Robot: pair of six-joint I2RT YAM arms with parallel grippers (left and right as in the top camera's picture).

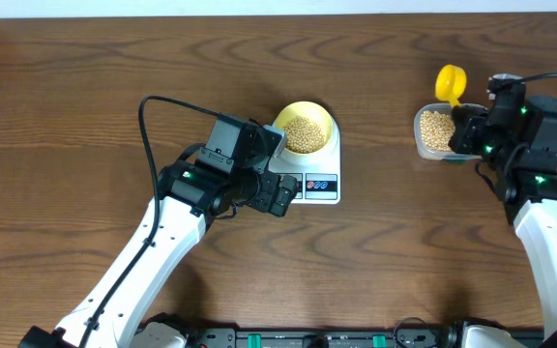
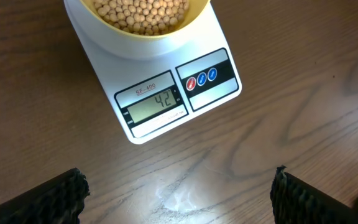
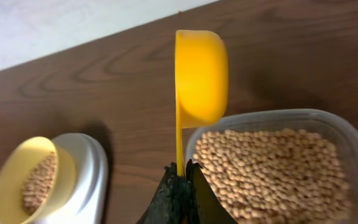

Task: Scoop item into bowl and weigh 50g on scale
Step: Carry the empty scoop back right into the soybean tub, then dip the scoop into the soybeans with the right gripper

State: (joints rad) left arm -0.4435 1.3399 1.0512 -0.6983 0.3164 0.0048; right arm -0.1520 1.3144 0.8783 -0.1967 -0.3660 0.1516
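Observation:
The pale yellow-green bowl (image 1: 306,129) holds tan beans (image 1: 305,133) and sits on the white scale (image 1: 319,186). In the left wrist view the scale (image 2: 166,93) has its display (image 2: 156,103) reading 42, with the bowl (image 2: 143,18) above it. My left gripper (image 2: 179,193) is open and empty, hovering just in front of the scale. My right gripper (image 3: 182,171) is shut on the handle of the bright yellow scoop (image 3: 197,78), held on edge above the clear tub of beans (image 3: 272,168). The scoop (image 1: 450,84) and tub (image 1: 436,132) lie at the far right.
The left arm (image 1: 162,232) reaches in from the lower left, and its wrist covers the scale's left front. The right arm (image 1: 549,203) stands along the right edge. Bare wooden table (image 1: 385,242) lies between scale and tub.

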